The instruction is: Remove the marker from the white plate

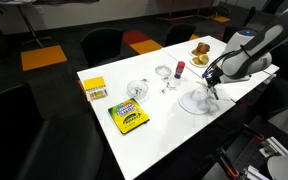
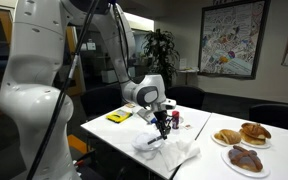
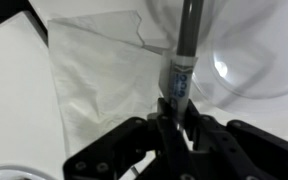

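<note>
The tool (image 3: 176, 108) is clamped on the one marker (image 3: 187, 40) over a white plate (image 3: 256, 60).

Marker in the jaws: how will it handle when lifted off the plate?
Probably stiff: the marker runs straight out of the jaws. Its round, smooth barrel may slip or pivot in them. It likely rolls if dropped on the white plate.

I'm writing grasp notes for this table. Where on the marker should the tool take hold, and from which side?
Take the marker on its labelled barrel near one end, coming down from above, with the jaws closing across its narrow width. It is a slim, straight stick, so its long sides pinch best, and a top approach probably stays clear of the white plate. The tool grips it this way.
</note>
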Controlling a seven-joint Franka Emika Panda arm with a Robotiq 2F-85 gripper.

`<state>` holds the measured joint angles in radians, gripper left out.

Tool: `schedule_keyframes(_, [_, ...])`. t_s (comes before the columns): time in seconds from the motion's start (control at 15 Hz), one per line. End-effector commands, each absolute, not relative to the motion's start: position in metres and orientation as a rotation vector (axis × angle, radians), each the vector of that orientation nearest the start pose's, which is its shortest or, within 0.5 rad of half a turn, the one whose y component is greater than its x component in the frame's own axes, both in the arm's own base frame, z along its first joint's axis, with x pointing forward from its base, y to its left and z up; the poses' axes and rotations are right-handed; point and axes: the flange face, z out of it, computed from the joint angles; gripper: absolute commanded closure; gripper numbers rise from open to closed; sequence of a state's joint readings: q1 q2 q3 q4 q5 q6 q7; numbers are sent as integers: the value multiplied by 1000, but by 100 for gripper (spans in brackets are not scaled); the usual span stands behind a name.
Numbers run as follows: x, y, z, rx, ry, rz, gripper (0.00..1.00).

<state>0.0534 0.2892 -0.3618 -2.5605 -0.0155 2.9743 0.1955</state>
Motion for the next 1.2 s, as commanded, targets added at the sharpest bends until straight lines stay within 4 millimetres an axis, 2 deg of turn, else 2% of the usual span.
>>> schedule_keyframes(0.0, [425,-167,208,-3174,749,-268,96])
schedule_keyframes(0.27, [436,-197,232,-3211,717,-310,96])
schedule_keyframes(0.67, [440,-248,246,-3199,714,-351,96])
schedule_keyframes(1.0, [465,-278,213,-3104,638,-355,96])
schedule_keyframes(1.07, [471,-282,207,-3089,615,-357,57])
schedule_keyframes(1.13, [476,-288,201,-3081,600,-354,56])
